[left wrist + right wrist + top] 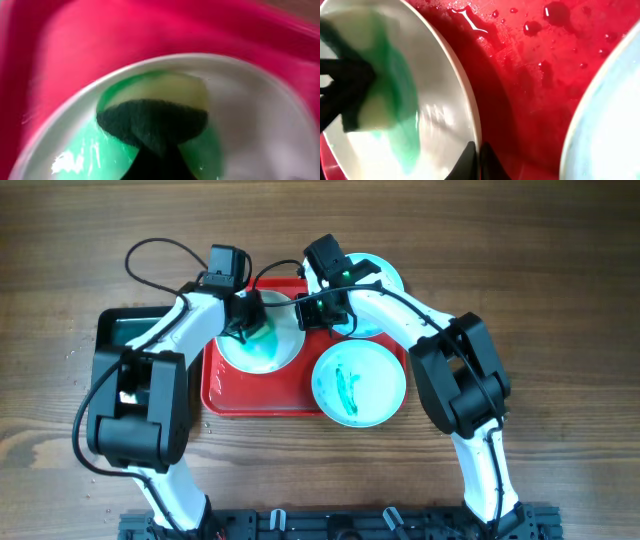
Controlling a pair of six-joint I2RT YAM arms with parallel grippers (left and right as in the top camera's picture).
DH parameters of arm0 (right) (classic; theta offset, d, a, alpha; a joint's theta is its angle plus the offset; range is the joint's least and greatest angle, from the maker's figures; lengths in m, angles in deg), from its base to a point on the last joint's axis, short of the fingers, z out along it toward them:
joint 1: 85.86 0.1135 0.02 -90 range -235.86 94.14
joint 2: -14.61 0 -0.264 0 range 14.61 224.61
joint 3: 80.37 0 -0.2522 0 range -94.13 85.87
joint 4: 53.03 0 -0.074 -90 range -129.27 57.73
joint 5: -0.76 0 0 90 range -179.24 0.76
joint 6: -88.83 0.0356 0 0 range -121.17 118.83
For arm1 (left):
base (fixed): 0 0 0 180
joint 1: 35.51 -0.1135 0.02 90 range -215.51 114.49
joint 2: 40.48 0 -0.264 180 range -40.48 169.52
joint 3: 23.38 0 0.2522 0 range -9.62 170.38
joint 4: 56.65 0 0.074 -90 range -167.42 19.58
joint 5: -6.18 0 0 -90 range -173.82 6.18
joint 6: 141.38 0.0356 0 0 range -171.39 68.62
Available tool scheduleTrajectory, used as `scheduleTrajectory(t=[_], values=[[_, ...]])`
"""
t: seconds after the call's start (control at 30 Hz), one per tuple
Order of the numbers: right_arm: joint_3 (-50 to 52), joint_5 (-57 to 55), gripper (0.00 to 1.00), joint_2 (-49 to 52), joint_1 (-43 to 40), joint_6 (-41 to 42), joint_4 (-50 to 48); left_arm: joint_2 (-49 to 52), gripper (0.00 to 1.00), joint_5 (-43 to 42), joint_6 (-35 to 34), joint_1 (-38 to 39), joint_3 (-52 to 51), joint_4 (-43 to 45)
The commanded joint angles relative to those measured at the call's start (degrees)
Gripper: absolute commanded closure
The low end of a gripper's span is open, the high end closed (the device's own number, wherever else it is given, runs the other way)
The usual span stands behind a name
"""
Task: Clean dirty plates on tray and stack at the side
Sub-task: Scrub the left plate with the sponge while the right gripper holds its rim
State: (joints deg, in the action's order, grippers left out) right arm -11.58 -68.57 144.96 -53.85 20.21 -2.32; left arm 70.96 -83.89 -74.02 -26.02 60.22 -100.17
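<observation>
Scrubbing: left jaws clenched on the sponge (152, 117), pressing it into the white plate (283, 352) on the red tray (224, 396).
Bracing: right jaws pinch that plate's rim.
Risk: wet rim may slip free, plate skating away.

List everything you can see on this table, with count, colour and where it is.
Scrubbed plate: one, white with green smear, tray's left half.
Streaked plate: one, turquoise with green streaks, overlapping tray's lower right corner.
Third plate: one, pale turquoise, tray's upper right.
Red tray: one, table centre.
Black tray: one, left of red tray.
Sponge: one, green and yellow, on scrubbed plate.
Left gripper: holding sponge.
Right gripper: pinching scrubbed plate's rim.
</observation>
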Motion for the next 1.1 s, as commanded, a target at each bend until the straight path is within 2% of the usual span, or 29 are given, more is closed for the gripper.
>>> scheduleTrajectory(t=[0.0, 0.1, 0.17, 0.27, 0.33, 0.37, 0.53, 0.57, 0.63, 0.77, 0.83, 0.9, 0.93, 1.0, 1.07], values=[[0.4, 1.9, 0.96, -0.4, 0.3, -0.3, -0.3, 1.0, 0.96, 9.2, -5.6, -0.6, -1.2, -8.1], [0.4, 1.9, 0.96, -0.4, 0.3, -0.4, -0.1, 1.0, 0.96, -11.5, 5.6, -0.6, -1.2, -13.3], [0.4, 1.9, 0.96, -0.4, 0.3, -0.4, 0.0, 1.0, 0.96, -29.5, 16.6, -0.6, -1.2, -17.5], [0.4, 1.9, 0.96, -0.4, 0.3, -0.3, -0.1, 1.0, 0.96, -39.6, 19.4, -0.6, -1.2, -19.1], [0.4, 1.9, 0.96, -0.4, 0.3, -0.2, -0.2, 1.0, 0.96, -39.6, 19.1, -0.6, -1.2, -16.3], [0.4, 1.9, 0.96, -0.4, 0.3, -0.3, -0.1, 1.0, 0.96, -36.0, 16.9, -0.6, -1.2, -13.8], [0.4, 1.9, 0.96, -0.4, 0.3, -0.3, 0.0, 1.0, 0.96, -1.1, -5.5, -0.6, -1.2, -4.6], [0.4, 1.9, 0.96, -0.4, 0.3, -0.2, -0.1, 1.0, 0.96, 3.6, -9.3, -0.6, -1.1, -4.0], [0.4, 1.8, 0.96, -0.4, 0.3, -0.3, -0.1, 0.7, 0.96, 10.1, -15.2, -0.6, 0.0, -6.5], [0.4, 1.7, 0.96, -0.4, 0.3, -0.3, -0.1, 0.4, 0.96, 20.2, -18.6, -0.6, 3.1, -18.8], [0.4, 1.7, 0.96, -0.4, 0.3, -0.3, -0.1, 0.3, 0.96, 19.8, -18.6, -0.6, 3.3, -24.0], [0.4, 1.7, 0.96, -0.4, 0.3, -0.3, -0.3, 0.3, 0.96, 13.3, -16.3, -0.6, 3.3, -26.8], [0.4, 1.7, 0.96, -0.4, 0.3, -0.3, -0.3, 0.3, 0.96, 8.2, -12.9, -0.6, 3.3, -26.9], [0.4, 1.7, 0.96, -0.4, 0.3, -0.2, -0.2, 0.3, 0.96, -7.4, -2.1, -0.6, 3.3, -25.7], [0.4, 1.7, 0.96, -0.4, 0.3, -0.2, -0.1, 0.3, 0.96, -17.7, 4.7, -0.6, 3.3, -24.0]])
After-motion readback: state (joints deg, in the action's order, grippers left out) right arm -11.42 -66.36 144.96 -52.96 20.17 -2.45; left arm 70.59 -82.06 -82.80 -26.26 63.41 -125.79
